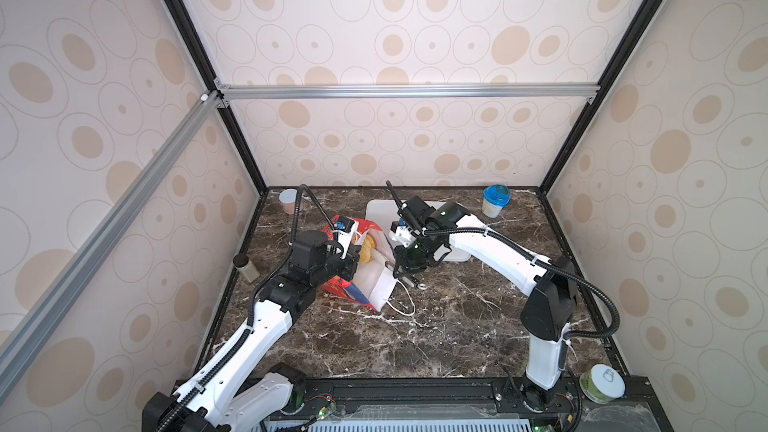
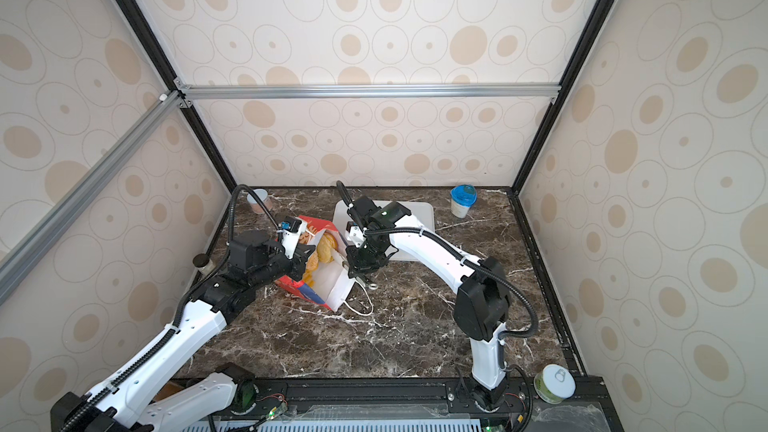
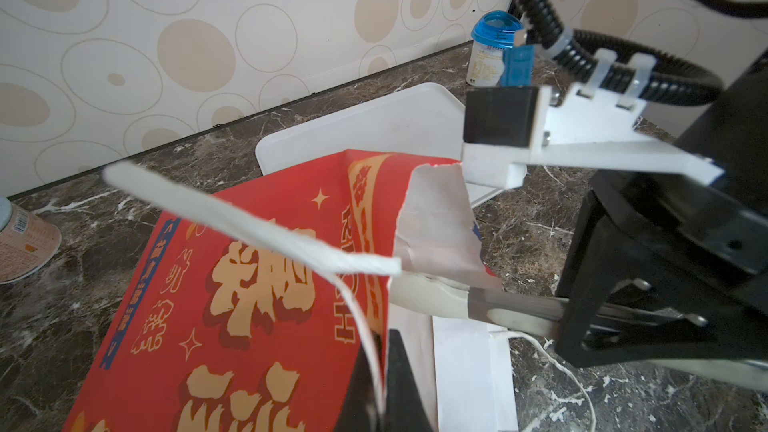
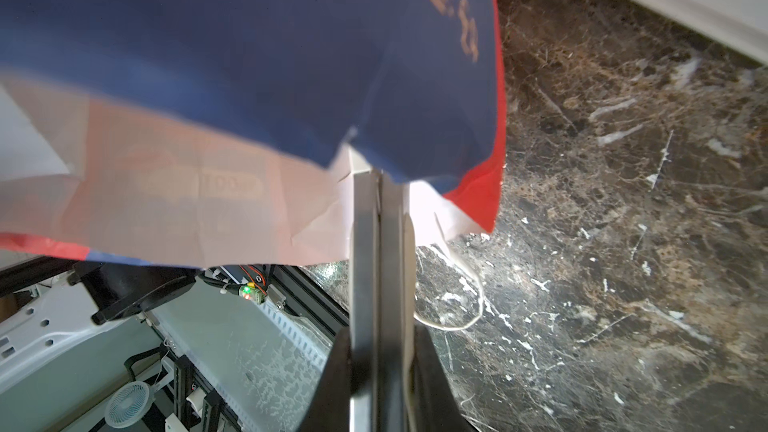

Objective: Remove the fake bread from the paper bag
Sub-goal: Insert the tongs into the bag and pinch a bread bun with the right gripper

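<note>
Opening of the bag's mouth looks to be the step in hand, judging from how the left arm pinches its rim. The paper bag [image 1: 376, 289] rests tilted on the worktop [image 1: 457, 326], a little toward 10 o'clock from the middle in both top views. Its mouth gapes upward and toward 3 o'clock, with the white lining showing. The left end effector [image 3: 380, 371] is clamped on the bag at its 9 o'clock side: in the left wrist view the red paper edge and a thin cord run down between the black fingers. The right end effector [image 4: 379, 189] is closed on a pair of tongs reaching to the mouth from 3 o'clock, their two metal arms held between its black fingers. The fake bread [image 2: 324, 252] shows as golden pieces inside the open mouth. None lies on the worktop or on the white tray [image 1: 376, 211] at 1 o'clock from the bag, and the pieces cannot be counted. The next move probably calls for the left arm to keep hold of the rim while the right works the tongs at the bread. The tongs would then reach in for the nearest pastry, gently, since the paper edge looks ragged and creased.
</note>
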